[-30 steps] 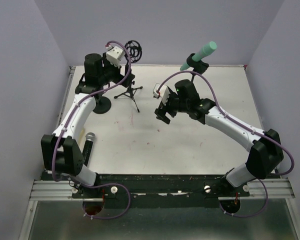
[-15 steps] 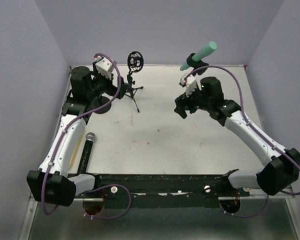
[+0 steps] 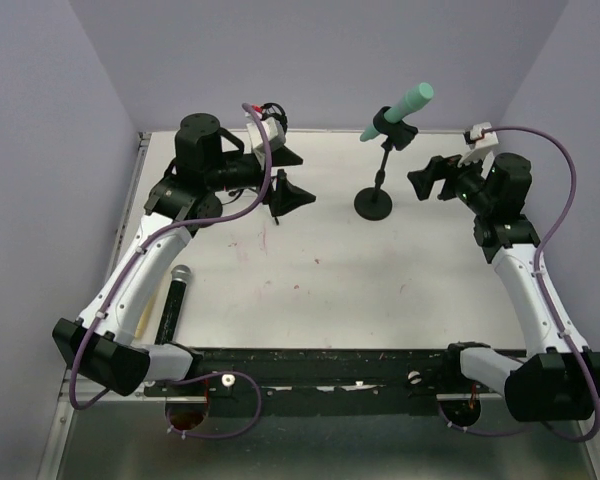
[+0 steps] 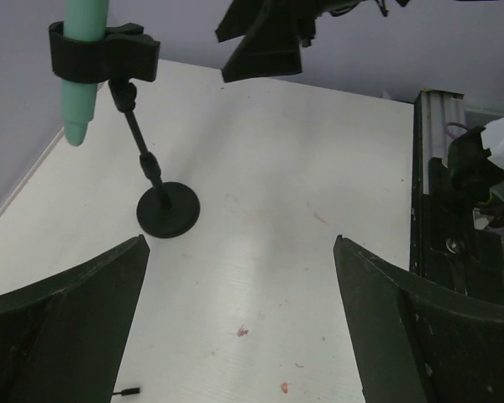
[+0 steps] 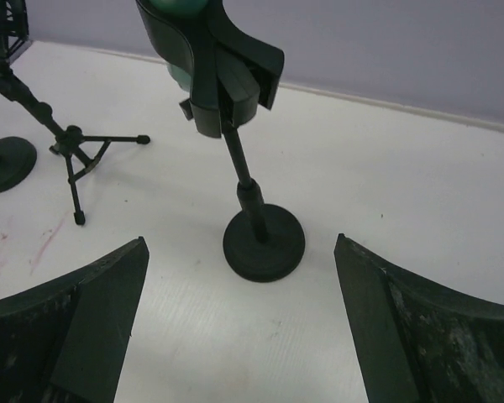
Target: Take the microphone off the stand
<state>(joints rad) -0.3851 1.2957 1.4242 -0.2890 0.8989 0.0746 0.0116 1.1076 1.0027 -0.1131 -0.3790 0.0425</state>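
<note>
The teal microphone (image 3: 398, 108) sits tilted in a black clip (image 3: 392, 125) on a thin black stand with a round base (image 3: 373, 203) at the back middle of the table. My left gripper (image 3: 293, 176) is open and empty, left of the stand and pointing toward it. My right gripper (image 3: 431, 180) is open and empty, just right of the stand. In the left wrist view the microphone (image 4: 84, 63) and base (image 4: 168, 210) lie ahead of my open left gripper (image 4: 239, 277). In the right wrist view the clip (image 5: 218, 59) and base (image 5: 264, 243) lie ahead of my open right gripper (image 5: 239, 269).
A black handheld microphone with a silver head (image 3: 174, 300) lies near the table's left front. A small tripod stand (image 5: 76, 151) and another round base (image 3: 206, 210) stand at the back left. Walls close in the back and both sides.
My left gripper has swung right to face the stand. My right arm has pulled back and to the right, uncovering the stand's base, and now sits to its right.
</note>
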